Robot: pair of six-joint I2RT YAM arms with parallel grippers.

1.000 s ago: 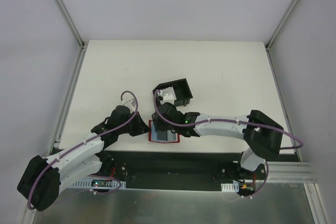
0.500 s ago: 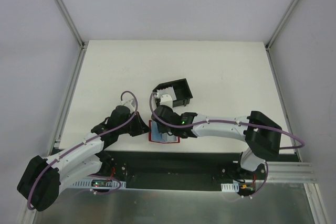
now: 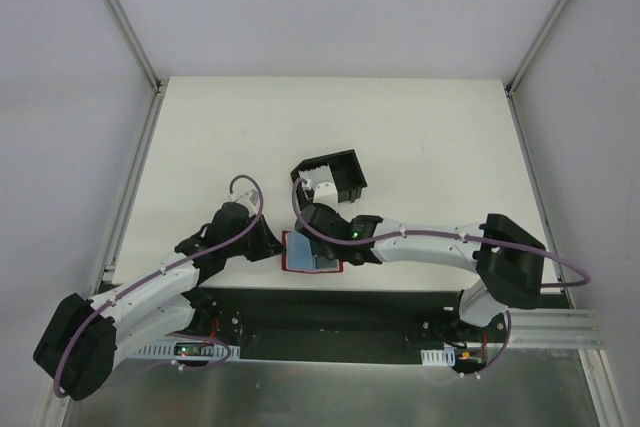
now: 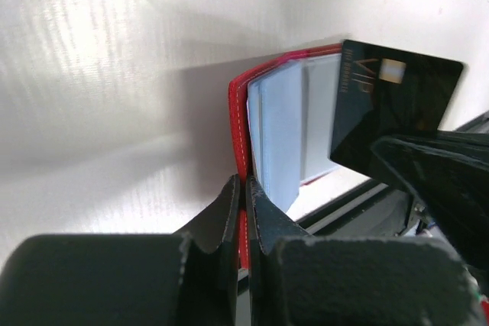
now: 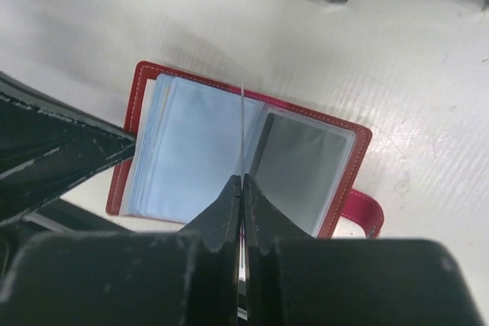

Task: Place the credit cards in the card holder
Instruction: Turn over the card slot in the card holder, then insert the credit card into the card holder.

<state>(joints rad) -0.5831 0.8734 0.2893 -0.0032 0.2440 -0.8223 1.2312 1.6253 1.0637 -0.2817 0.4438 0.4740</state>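
Illumination is bright, diffuse, overhead. The table [image 4: 114, 51] shows streaky glare; the close right gripper [image 5: 241, 182] is defocused.

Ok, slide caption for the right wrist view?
Right end effector pinches a thin black card edge-on over the pale blue sleeves of the open red folding wallet; left end effector grips its cover.

My left arm [image 3: 150, 289] reaches from the lower left of the overhead frame toward centre. Left gripper [image 4: 244, 188]: fingers pinched tight on the card holder [image 4: 238, 116] cover edge. Right arm [image 3: 430, 245] stretches low from the lower right. Right gripper [image 5: 242, 182]: clamped on a credit card [image 4: 393, 108], pointing down.
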